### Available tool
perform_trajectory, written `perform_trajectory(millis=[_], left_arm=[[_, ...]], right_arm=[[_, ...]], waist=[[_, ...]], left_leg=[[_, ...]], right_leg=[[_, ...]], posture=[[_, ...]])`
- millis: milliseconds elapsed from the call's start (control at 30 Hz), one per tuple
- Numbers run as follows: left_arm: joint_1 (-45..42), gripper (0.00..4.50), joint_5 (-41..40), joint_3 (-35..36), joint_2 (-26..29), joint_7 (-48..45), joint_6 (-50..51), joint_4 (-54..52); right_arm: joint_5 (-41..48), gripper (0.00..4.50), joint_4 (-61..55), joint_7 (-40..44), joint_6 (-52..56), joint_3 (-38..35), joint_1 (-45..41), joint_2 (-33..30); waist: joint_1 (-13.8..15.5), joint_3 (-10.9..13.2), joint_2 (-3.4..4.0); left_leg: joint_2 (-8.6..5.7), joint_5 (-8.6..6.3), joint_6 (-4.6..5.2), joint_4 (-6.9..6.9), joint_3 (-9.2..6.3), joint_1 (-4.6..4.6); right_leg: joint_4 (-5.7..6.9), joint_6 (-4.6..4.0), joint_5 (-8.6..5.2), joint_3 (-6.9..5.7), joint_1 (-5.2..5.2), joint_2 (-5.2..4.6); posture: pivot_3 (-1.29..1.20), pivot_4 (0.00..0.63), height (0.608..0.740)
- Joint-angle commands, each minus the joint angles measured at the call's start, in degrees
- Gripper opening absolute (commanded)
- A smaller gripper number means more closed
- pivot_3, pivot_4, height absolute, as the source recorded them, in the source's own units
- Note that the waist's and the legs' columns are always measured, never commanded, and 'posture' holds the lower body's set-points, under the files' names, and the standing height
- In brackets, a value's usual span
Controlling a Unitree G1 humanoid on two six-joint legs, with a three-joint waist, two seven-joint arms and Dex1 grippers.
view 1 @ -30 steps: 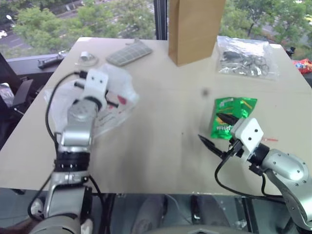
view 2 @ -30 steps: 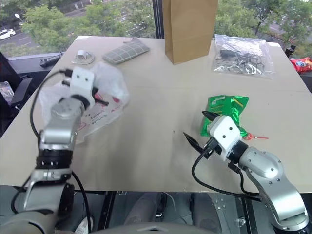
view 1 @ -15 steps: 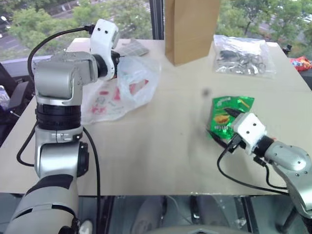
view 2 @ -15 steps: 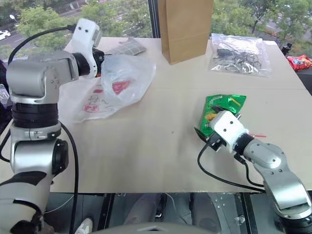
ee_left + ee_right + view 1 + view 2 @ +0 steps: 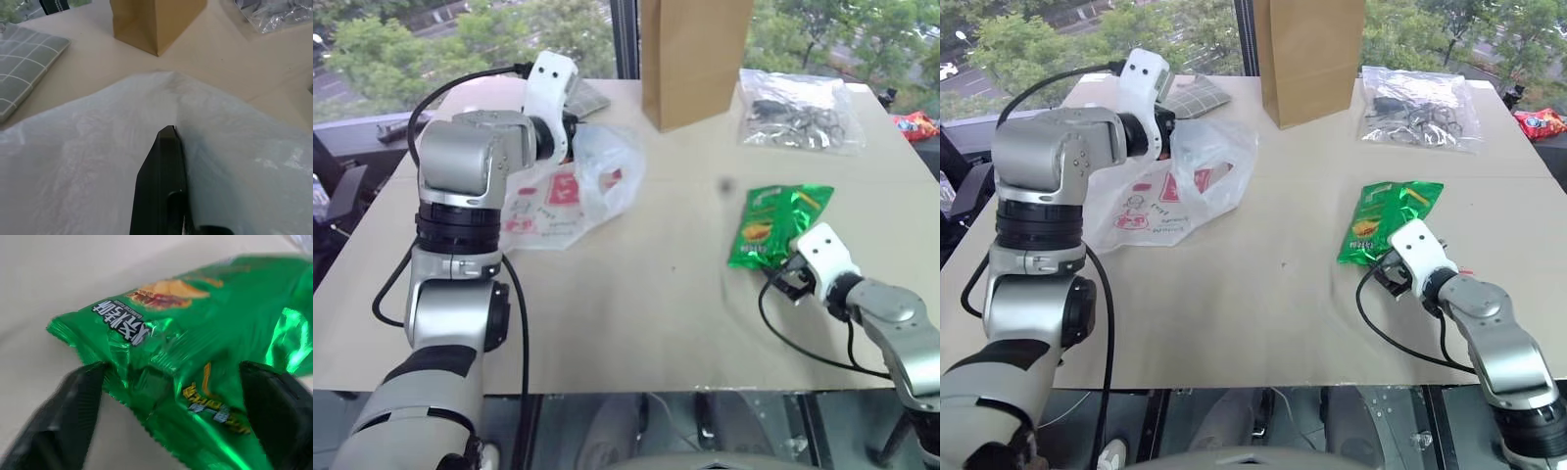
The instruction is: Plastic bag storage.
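The plastic bag [image 5: 563, 196], whitish and crinkly with pink-red marks, hangs partly lifted over the table's left side, its lower part resting on the tabletop. My left gripper [image 5: 168, 132] is shut on a pinched fold at the bag's top, and the bag bulges around the black fingers [image 5: 161, 191]. At the right, my right gripper [image 5: 171, 372] is low over the table, its fingers apart on either side of the near end of a shiny green snack packet [image 5: 778, 220]. One fingertip [image 5: 83, 396] touches the packet's crumpled edge.
A tall brown paper bag [image 5: 695, 59] stands at the back centre. A clear bag of dark clips [image 5: 803, 113] lies at the back right, a grey checked cloth [image 5: 1193, 95] at the back left. A red packet [image 5: 920, 125] sits off the right edge. The wooden table [image 5: 636, 313] is bare in front.
My left arm has lifted the plastic bag and carried it rightward. My right gripper has moved forward and down to the green packet, and its fingers are still wide open around the packet's end.
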Motion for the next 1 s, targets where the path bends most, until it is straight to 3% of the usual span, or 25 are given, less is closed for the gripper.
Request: perform_trajectory(millis=[33, 133, 200, 367, 633, 800, 1000], left_arm=[[-3.12, 0.00, 0.82, 0.88, -1.04, 2.01, -2.51, 0.72], [-3.79, 0.00, 1.11, 1.50, -2.21, 3.51, -3.35, 1.98], [-4.36, 0.00, 1.31, 1.82, -3.06, 4.71, -4.10, 3.25], [-6.22, 0.00, 1.23, 2.50, -5.21, 6.92, -6.00, 7.05], [-12.01, 0.00, 1.35, 4.36, -8.49, 9.86, -10.34, 18.48], [-17.52, 0.00, 1.67, 3.52, -9.66, 7.53, -14.06, 29.49], [-22.54, 0.00, 2.90, 2.36, -10.89, 3.59, -17.94, 39.60]], right_arm=[[-1.32, 2.23, 0.13, -0.50, -0.98, -0.77, -1.85, -1.07], [-1.70, 0.70, -0.06, 0.11, -2.19, -0.93, -1.92, -1.84], [-1.73, 0.04, -0.78, 1.28, -4.33, -0.81, -1.69, -2.58], [1.42, 0.04, -4.64, 5.77, -8.82, -1.51, -1.32, -2.95], [15.44, 0.04, -16.33, 14.66, -7.81, -3.08, -5.68, -3.37], [22.23, 0.04, -16.95, 19.47, -7.61, -0.22, -15.93, -3.37], [22.67, 0.04, -11.09, 26.99, -10.87, 5.83, -24.32, -3.77]], waist=[[-0.01, 0.00, 0.00], [0.04, 0.00, 0.00], [0.02, 0.00, 0.00], [-0.06, 0.00, 0.00], [-0.32, 0.01, -0.01], [-0.58, 0.02, -0.02], [-0.56, 0.03, -0.03]], left_leg=[[0.00, 0.00, 0.00, 0.00, 0.00, -0.03], [-0.03, 0.00, 0.00, 0.00, 0.02, -0.03], [-0.02, 0.00, 0.00, 0.00, 0.05, -0.03], [-0.02, 0.00, 0.00, 0.00, 0.05, -0.03], [-0.02, -0.01, 0.02, 0.02, 0.05, -0.03], [-0.03, -0.01, 0.03, 0.04, 0.06, -0.04], [-0.04, -0.02, 0.05, 0.03, 0.06, -0.06]], right_leg=[[0.00, 0.00, 0.00, 0.01, -0.02, 0.01], [0.00, 0.00, 0.00, 0.01, -0.02, 0.05], [0.00, 0.00, 0.00, 0.05, -0.02, 0.05], [0.01, 0.00, 0.00, 0.05, -0.03, 0.08], [0.01, 0.02, 0.01, 0.03, -0.02, 0.08], [0.02, 0.02, 0.01, 0.01, -0.04, 0.09], [0.01, 0.02, 0.01, -0.04, -0.04, 0.08]], posture=[[0.00, 0.150, 0.740], [0.00, 0.150, 0.740], [0.00, 0.150, 0.740], [0.00, 0.150, 0.740], [0.00, 0.150, 0.740], [0.00, 0.150, 0.740], [0.00, 0.150, 0.740]])
